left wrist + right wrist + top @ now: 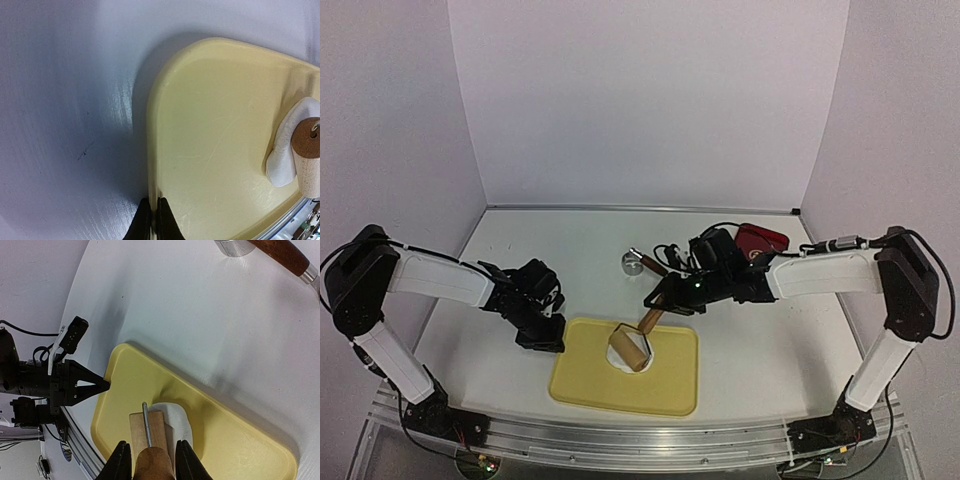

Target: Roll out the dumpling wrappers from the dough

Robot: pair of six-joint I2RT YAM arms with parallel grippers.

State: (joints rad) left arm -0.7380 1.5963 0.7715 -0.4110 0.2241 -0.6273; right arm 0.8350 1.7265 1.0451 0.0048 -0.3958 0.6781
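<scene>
The dough [618, 362] is a soft white lump on the yellow tray [590, 385], partly pressed under a wooden roller [631, 348]. My right gripper [672, 294] is shut on the roller's brown handle [154, 466], and the drum lies tilted on the dough [179, 421]. In the right wrist view that gripper [152, 462] has a finger on each side of the handle. My left gripper [542, 336] is shut on the tray's left rim [153, 165]; its fingers [144, 222] pinch the edge. The left wrist view shows the dough [286, 150] under the roller [310, 160]. No dumpling wrappers are in view.
A small steel ring cutter [631, 262] and a brown-handled tool [656, 266] lie on the white table behind the tray. A red object [761, 240] sits at the back right by the right arm. A metal rail [620, 445] runs along the near edge.
</scene>
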